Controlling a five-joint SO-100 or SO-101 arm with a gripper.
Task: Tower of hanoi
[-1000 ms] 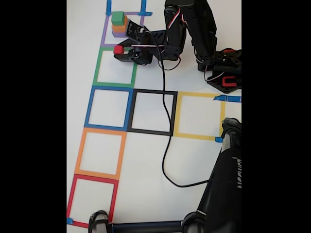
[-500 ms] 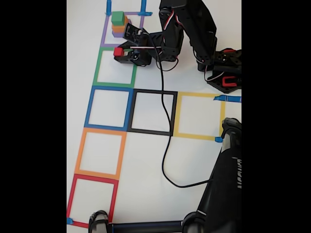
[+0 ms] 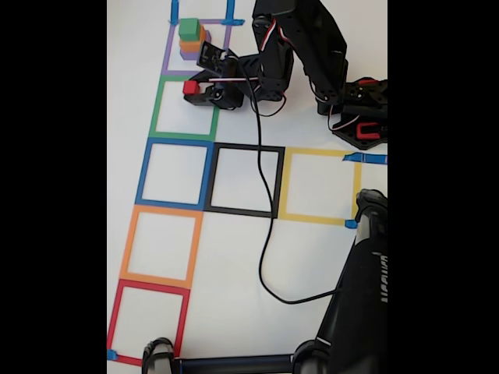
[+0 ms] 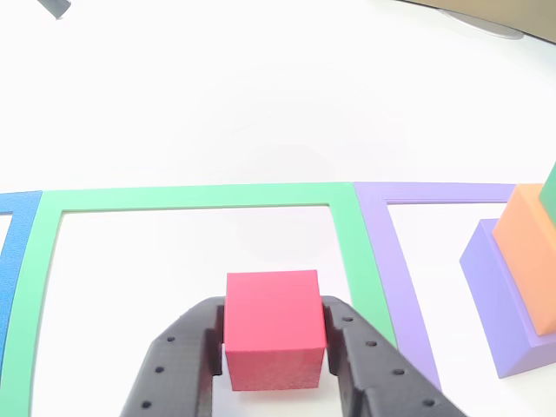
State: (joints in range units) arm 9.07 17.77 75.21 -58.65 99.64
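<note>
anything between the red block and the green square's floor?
Nothing visible. The red block is clamped in the tool over the green tape square, whose interior is bare; the purple-orange-green stack sits apart in the purple square.

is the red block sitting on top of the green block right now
No, the red block is clamped in the pincer over the green tape square.

White lettering on black stand [image 3: 366, 280], too blurred to read.

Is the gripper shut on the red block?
Yes: the gripper fingers press both sides of the red block, over the green square.
</note>
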